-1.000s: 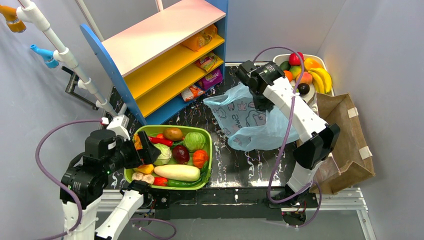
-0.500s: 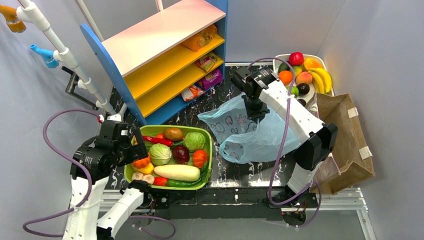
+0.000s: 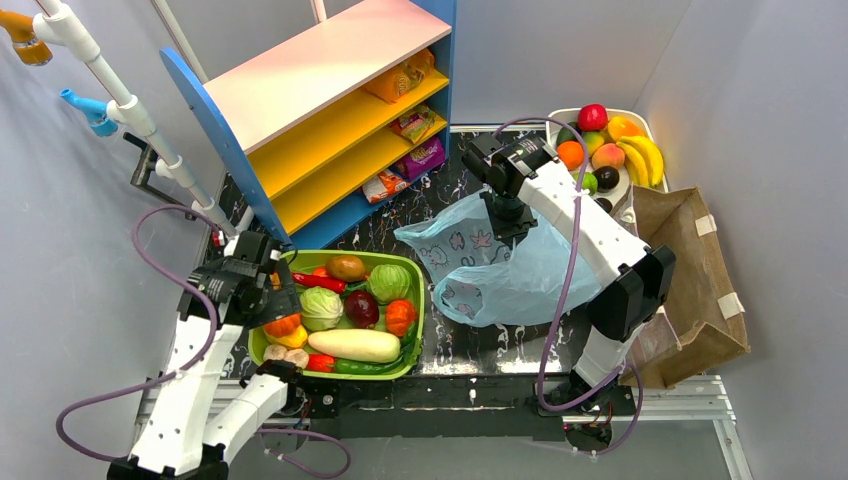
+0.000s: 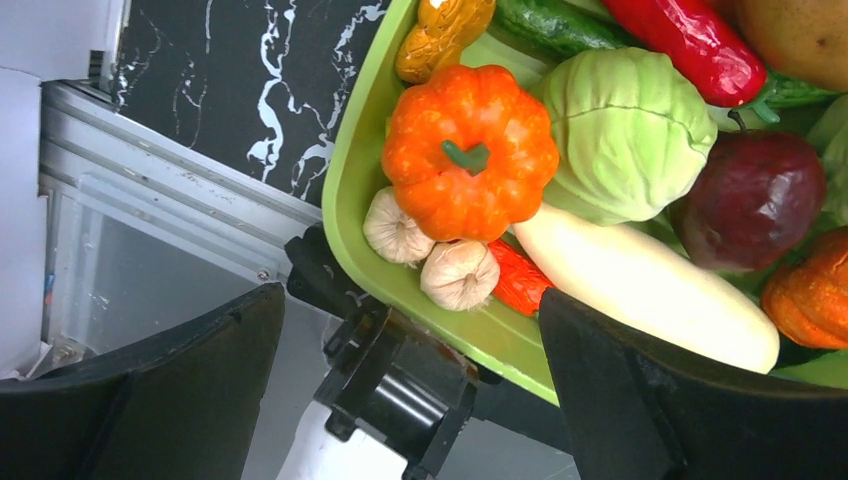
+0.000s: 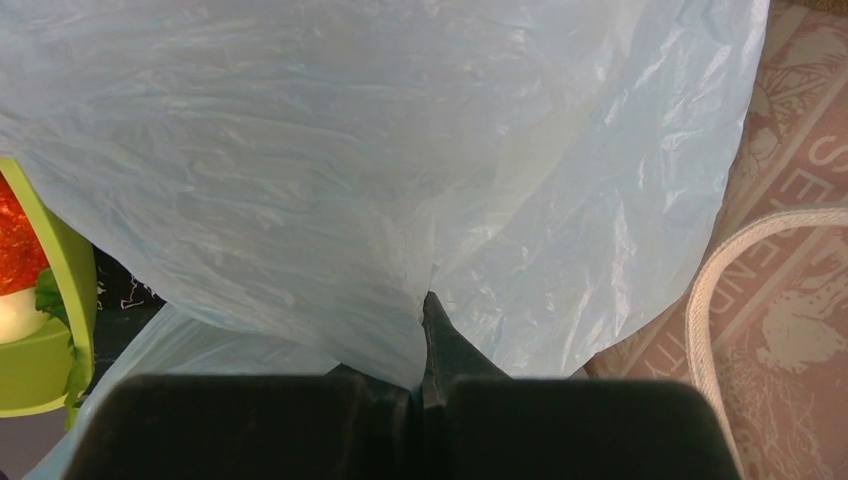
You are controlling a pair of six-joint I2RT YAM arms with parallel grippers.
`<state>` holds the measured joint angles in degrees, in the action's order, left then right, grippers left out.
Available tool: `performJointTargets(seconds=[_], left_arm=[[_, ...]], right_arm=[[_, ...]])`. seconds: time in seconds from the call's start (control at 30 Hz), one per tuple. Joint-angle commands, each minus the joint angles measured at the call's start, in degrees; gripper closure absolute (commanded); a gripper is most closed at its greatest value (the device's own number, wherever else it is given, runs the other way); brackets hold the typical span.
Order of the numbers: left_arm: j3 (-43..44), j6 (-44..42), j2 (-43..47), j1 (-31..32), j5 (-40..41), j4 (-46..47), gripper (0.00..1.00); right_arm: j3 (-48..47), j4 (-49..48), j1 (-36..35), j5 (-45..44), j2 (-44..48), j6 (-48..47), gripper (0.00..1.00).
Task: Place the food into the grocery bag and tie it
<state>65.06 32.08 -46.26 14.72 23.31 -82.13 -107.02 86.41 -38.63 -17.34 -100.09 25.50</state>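
Observation:
The light-blue grocery bag (image 3: pixel 500 265) hangs crumpled over the black tabletop, lifted by one edge. My right gripper (image 3: pixel 510 215) is shut on its thin plastic, and the bag fills the right wrist view (image 5: pixel 400 150) above the closed jaws (image 5: pixel 425 335). A round orange fruit (image 3: pixel 571 154) lies in the white fruit tray (image 3: pixel 640 122) at the back right. My left gripper (image 3: pixel 281 297) is open and empty above the left end of the green basket (image 3: pixel 416 335). In the left wrist view it (image 4: pixel 410 390) frames the basket rim (image 4: pixel 360 190), an orange pumpkin (image 4: pixel 470 150) and garlic bulbs (image 4: pixel 458 275).
The basket also holds cabbages (image 3: pixel 321 306), a long white radish (image 3: pixel 354 345), a dark red onion (image 3: pixel 361 307) and peppers. A blue shelf (image 3: pixel 340 120) with snack packs stands at the back left. A brown paper bag (image 3: pixel 695 290) lies at the right edge.
My left arm has moved down and to the left, bringing its gripper over the basket's left end. My right gripper pulled the bag leftward and nearer, then nearly stopped.

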Motion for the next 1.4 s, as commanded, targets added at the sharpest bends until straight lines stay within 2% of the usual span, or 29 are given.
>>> performJointTargets(seconds=[0.0, 0.23, 0.4, 0.43, 0.47, 0.57, 0.63, 0.87, 1.17, 1.37], left_arm=[[-3.0, 2.3, -1.6, -0.4, -0.8, 3.5, 0.00], [-3.1, 6.3, -1.9, -0.8, -1.8, 4.8, 0.01], [-4.8, 12.5, -2.1, -2.0, -2.6, 5.6, 0.00], [-5.1, 13.0, -1.6, -3.8, -3.2, 6.4, 0.00], [-6.1, 9.9, -1.3, -9.6, -8.0, 9.3, 0.01], [-5.9, 10.3, -1.4, -13.4, -11.7, 9.3, 0.01], [-10.2, 11.0, 0.7, -20.8, -20.5, 11.9, 0.00], [-13.0, 16.0, 1.6, -26.4, -26.0, 15.1, 0.01], [-17.1, 19.4, 4.9, -29.1, -24.1, 15.0, 0.00], [-17.5, 22.7, 3.8, -29.2, -17.7, 12.5, 0.00]], right_arm=[[-0.3, -0.8, 0.0, 1.1, 1.6, -1.1, 0.99], [1.7, -1.8, 0.0, 1.5, 2.7, -2.4, 0.99], [3.6, -3.0, 0.0, 1.4, 3.7, -3.8, 0.99], [3.8, -3.1, 0.0, 1.7, 3.8, -3.9, 0.99], [4.3, -3.4, 0.0, 2.7, 4.1, -4.1, 0.99], [5.3, -3.8, 0.0, 3.1, 4.8, -4.5, 0.99], [6.2, -4.0, 0.0, 4.8, 5.2, -4.5, 0.99], [7.8, -4.5, 0.0, 6.7, 6.0, -4.0, 0.99], [9.7, -5.7, 0.0, 8.4, 6.7, -4.2, 0.99], [10.7, -6.4, 0.0, 9.8, 7.1, -4.4, 0.99]])
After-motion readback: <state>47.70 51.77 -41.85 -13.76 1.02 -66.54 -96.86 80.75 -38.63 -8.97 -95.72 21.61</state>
